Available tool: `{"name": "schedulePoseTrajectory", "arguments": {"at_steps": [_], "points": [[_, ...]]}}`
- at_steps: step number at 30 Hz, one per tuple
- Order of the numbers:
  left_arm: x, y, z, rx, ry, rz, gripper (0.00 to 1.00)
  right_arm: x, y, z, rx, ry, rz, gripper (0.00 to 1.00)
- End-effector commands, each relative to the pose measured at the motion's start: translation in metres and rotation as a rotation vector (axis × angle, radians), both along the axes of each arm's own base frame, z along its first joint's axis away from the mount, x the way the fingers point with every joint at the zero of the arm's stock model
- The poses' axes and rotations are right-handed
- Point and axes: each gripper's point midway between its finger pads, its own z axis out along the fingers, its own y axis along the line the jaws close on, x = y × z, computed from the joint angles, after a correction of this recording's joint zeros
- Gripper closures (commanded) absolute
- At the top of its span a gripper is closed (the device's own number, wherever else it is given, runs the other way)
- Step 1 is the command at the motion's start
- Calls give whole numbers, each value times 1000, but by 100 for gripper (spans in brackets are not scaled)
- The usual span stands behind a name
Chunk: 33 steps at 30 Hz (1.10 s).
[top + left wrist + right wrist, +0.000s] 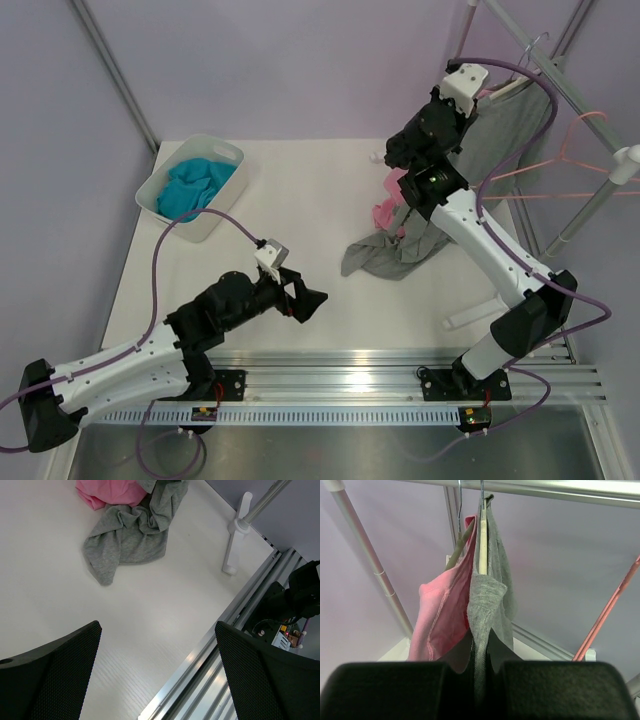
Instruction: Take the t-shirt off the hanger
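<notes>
The heather-grey t-shirt (497, 135) hangs on the cream hanger (483, 545) from the rail at the upper right. In the right wrist view the t-shirt (487, 595) drapes down over the hanger's arm. My right gripper (480, 650) is raised to it and shut on a fold of the grey fabric below the hanger. In the top view that gripper (466, 112) sits against the shirt's left edge. My left gripper (308, 297) is open and empty, low over the table's middle, and its wrist view (157, 627) shows bare table between the fingers.
A pink shirt (442, 615) hangs on its own hanger beside the grey one. A grey garment (390, 255) and a pink cloth (385, 210) lie heaped on the table. A white basket (225, 160) with teal cloth stands back left. Pink wire hangers (570, 160) hang right.
</notes>
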Motion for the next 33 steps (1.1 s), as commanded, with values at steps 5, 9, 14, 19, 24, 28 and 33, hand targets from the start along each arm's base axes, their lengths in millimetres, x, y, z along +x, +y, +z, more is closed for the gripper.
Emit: {"name": "schedulePoseTrajectory", "arguments": {"at_steps": [5, 9, 14, 19, 24, 28, 33], "points": [[6, -2, 16, -47, -57, 18, 1, -29, 10, -8, 69, 46, -69, 100], [-2, -4, 26, -78, -58, -19, 1, -34, 22, -15, 85, 72, -56, 100], [-8, 3, 46, -122, -67, -23, 1, -38, 44, -32, 87, 106, -10, 100], [-12, 19, 67, -135, -84, 4, 1, -34, 69, -49, 54, 159, 47, 100], [-19, 35, 82, -167, -97, 23, 1, -30, 74, -58, 40, 190, 66, 100], [-22, 45, 86, -185, -104, 44, 1, -31, 77, -62, 7, 232, 90, 100], [-23, 51, 97, -202, -119, 57, 1, -35, 72, -57, 12, 233, 106, 100]]}}
